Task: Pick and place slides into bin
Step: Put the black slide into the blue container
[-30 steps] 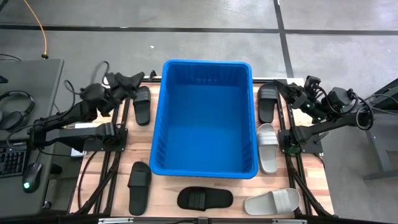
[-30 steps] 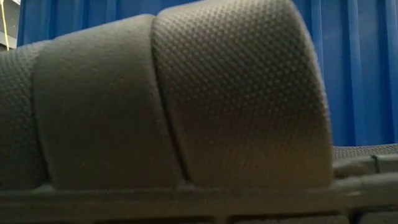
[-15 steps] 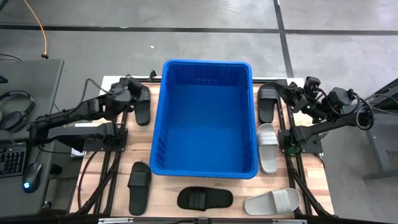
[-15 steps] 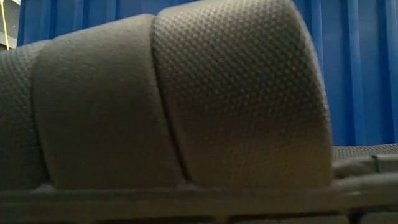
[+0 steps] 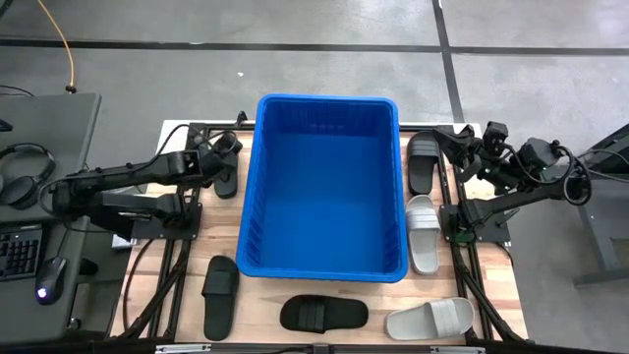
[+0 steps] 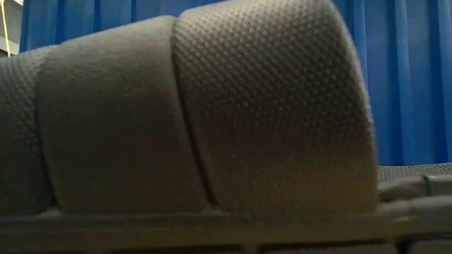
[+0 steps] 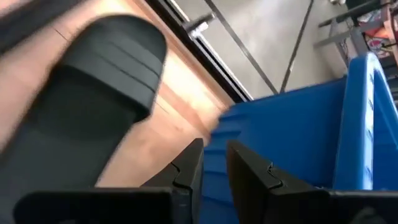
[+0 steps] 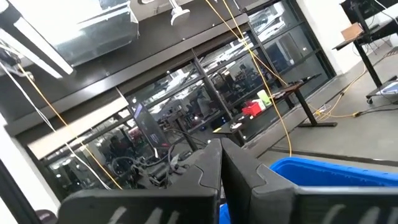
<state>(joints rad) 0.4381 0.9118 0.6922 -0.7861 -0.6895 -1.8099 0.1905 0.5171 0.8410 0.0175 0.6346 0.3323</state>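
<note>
Six slides lie around the empty blue bin (image 5: 324,187). Left gripper (image 5: 222,160), fingers nearly closed on nothing, hovers at the black slide (image 5: 225,167) left of the bin (spread first, then straddle the strap). Right gripper (image 5: 460,146), clenched empty, waits right of the bin.

Overhead camera straight down; low camera hard against a black slide (image 6: 198,120), blue bin (image 6: 402,77) behind, both shared

Even overhead light, perhaps motion-blurred wrist view
</note>
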